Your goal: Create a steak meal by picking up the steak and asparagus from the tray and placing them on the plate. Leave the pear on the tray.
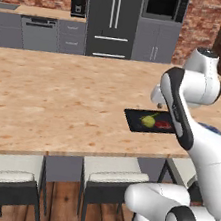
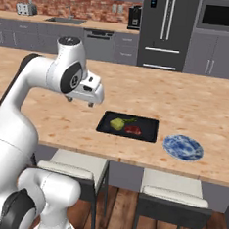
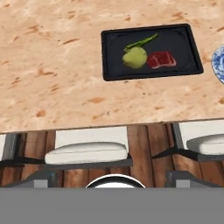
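Observation:
The black tray [image 2: 149, 127] [image 3: 183, 48] lies near the counter's front edge. On it the yellow-green pear [image 2: 117, 123] [image 3: 134, 57] sits left of the red steak [image 2: 132, 130] [image 3: 161, 59], and they nearly touch. The thin green asparagus [image 3: 142, 41] [image 2: 130, 121] lies slanted just behind the pear. The blue and white plate [image 2: 183, 147] [image 3: 218, 63] rests on the counter right of the tray. My gripper [image 2: 79, 102] hangs open and empty above the counter, left of the tray and well above it. In the left base view my arm covers part of the tray [image 1: 131, 120].
The wooden counter [image 2: 47, 120] stretches wide to the left and behind the tray. White-cushioned stools [image 2: 75, 164] [image 2: 176, 190] stand under its front edge. Cabinets, a fridge [image 2: 168, 28] and a brick wall lie far behind.

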